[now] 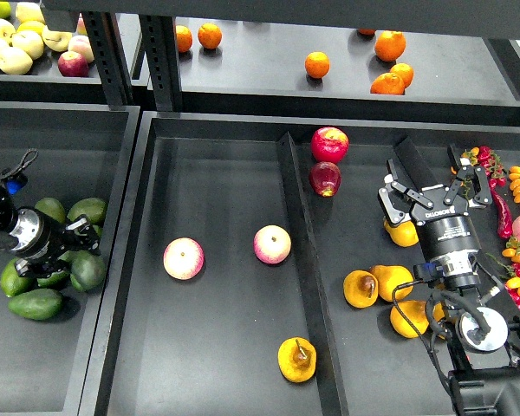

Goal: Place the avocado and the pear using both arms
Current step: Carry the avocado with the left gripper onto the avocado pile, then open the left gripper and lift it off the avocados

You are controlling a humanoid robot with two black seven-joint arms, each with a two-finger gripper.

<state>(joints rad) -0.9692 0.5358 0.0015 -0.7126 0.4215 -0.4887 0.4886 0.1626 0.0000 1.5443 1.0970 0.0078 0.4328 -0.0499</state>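
Observation:
My left gripper (80,253) is over the left tray (113,173), open just above the dark green avocado (90,272), which lies on the pile of lighter avocados (35,303). A golden pear (296,358) with a brown stem lies at the front of the middle tray (217,165). My right gripper (433,192) is open and empty over the right tray, just behind a yellow pear (402,234). More pears (377,284) lie beside the right arm.
Two pink-yellow apples (183,258) (272,244) lie in the middle tray. Two red apples (328,144) sit at the back of the right tray. Oranges (317,64) are on the shelf behind. Chillies and small tomatoes (511,199) line the right edge.

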